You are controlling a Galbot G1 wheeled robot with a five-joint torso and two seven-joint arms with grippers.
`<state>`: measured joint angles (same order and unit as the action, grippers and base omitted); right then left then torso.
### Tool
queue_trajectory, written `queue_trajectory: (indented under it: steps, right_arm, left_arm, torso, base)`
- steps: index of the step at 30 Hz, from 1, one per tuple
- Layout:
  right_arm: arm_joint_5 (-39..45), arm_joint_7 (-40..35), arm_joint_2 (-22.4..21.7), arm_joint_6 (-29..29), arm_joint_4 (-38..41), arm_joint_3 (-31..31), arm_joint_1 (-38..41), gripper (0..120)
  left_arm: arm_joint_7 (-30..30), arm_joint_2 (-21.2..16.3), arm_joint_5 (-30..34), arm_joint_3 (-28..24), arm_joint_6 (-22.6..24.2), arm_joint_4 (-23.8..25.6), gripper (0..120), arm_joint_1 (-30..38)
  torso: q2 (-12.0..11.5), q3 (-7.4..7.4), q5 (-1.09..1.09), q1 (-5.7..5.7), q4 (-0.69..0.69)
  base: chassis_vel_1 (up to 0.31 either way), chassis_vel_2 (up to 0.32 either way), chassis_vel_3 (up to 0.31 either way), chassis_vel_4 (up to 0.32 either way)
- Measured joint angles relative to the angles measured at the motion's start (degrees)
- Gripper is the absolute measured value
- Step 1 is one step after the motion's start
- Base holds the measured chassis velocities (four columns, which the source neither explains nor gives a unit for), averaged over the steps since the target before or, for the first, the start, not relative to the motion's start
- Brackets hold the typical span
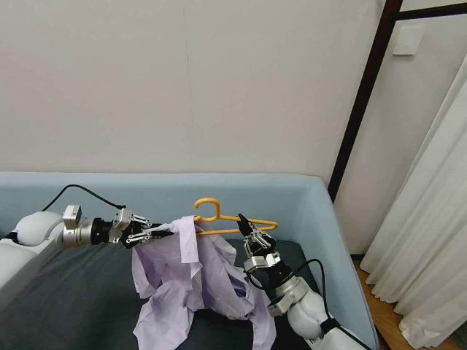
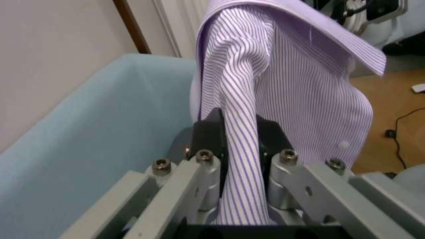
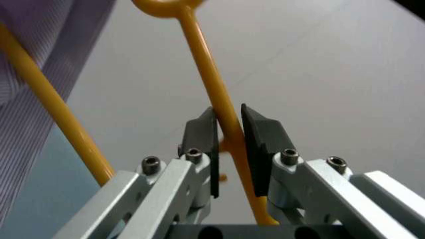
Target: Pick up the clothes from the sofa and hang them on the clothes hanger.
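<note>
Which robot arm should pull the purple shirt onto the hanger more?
Left, probably. The left gripper is pinching the purple shirt right beside the hanger's end, so it can tug the cloth along. The right gripper is letting go of the orange hanger.

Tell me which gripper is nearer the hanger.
Right. The right gripper is opening around the hanger itself; the left gripper grips the shirt just off the hanger's far end.

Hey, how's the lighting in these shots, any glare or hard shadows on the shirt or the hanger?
Head view: soft, even light on the wall, no hard shadow around the shirt or the orange hanger. Left wrist view: the left gripper clamps the shirt, evenly lit, no glare. Right wrist view: the right gripper is letting go of the hanger, small glints on its screws.
</note>
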<state>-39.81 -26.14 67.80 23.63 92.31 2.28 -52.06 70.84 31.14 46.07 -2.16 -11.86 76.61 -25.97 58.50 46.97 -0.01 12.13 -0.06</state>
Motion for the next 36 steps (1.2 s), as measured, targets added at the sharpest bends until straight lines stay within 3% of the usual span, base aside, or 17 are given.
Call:
queue_trajectory:
  steps: [1, 3, 5, 9, 12, 16, 22, 31, 36]
  right_arm:
    - [4.2, 2.9, -0.6, 2.8, 0.8, 0.0, -0.5, 25]
    - [4.9, 3.5, -0.6, 3.5, 0.9, 0.0, -0.6, 25]
    - [12.3, 12.4, -1.3, 11.2, 1.4, -0.3, -1.5, 36]
    - [23.5, 20.3, -2.2, 14.3, 0.4, -0.1, -3.1, 50]
    - [35.3, 26.0, -3.2, 11.2, -4.2, 0.5, -3.7, 66]
    - [43.0, 28.7, -3.8, 5.3, -7.2, 1.2, -3.8, 79]
    - [43.9, 29.2, -3.8, -3.9, -9.4, 2.7, -3.9, 98]
    - [40.7, 30.6, -2.1, -5.3, -12.9, 3.4, -3.7, 100]
    - [40.5, 30.4, -0.9, -6.2, -14.0, 3.6, -2.8, 84]
  left_arm:
    - [-0.2, 0.2, -0.1, 0.1, 0.0, -0.3, 7, 0.1]
    - [-0.2, 0.2, -0.1, 0.1, 0.0, -0.3, 7, 0.1]
    - [-0.5, 0.4, -0.1, 0.7, 0.0, -0.8, 7, 0.3]
    - [-0.5, 0.4, -0.1, 1.4, -0.1, -1.0, 7, 0.3]
    - [-0.5, 0.2, 0.0, 1.5, -0.2, -1.0, 7, 0.4]
    - [-0.6, -0.2, 0.1, 1.6, -0.3, -0.7, 7, 0.5]
    - [-0.8, -0.1, 0.2, 1.7, -0.7, -0.5, 7, 0.6]
    - [-1.1, 0.4, 0.1, 1.8, -1.1, -0.5, 7, 0.1]
    - [-1.1, 0.3, 0.0, 1.8, -1.4, -0.5, 7, -0.1]
  torso:
    - [0.0, 0.0, -0.01, 0.0, 0.0]
    - [0.0, 0.0, -0.01, 0.0, 0.0]
    - [0.0, 0.0, 0.0, 0.0, 0.0]
    - [0.0, 0.0, -0.01, 0.0, 0.01]
    - [0.0, 0.0, 0.0, 0.0, -0.01]
    - [0.0, 0.0, 0.0, 0.0, -0.01]
    - [0.0, 0.0, -0.01, 0.0, 0.01]
    - [0.0, 0.0, -0.01, 0.0, -0.01]
    - [0.0, 0.0, -0.01, 0.0, 0.01]
  base:
    - [0.0, 0.0, 0.0, 0.0]
    - [0.0, 0.0, 0.0, 0.0]
    - [0.0, 0.0, 0.0, 0.0]
    - [0.0, 0.0, 0.0, 0.0]
    - [0.0, 0.0, 0.0, 0.0]
    - [0.0, 0.0, 0.0, 0.0]
    - [0.0, 0.0, 0.0, 0.0]
    - [0.0, 0.0, 0.0, 0.0]
    - [0.0, 0.0, 0.0, 0.0]
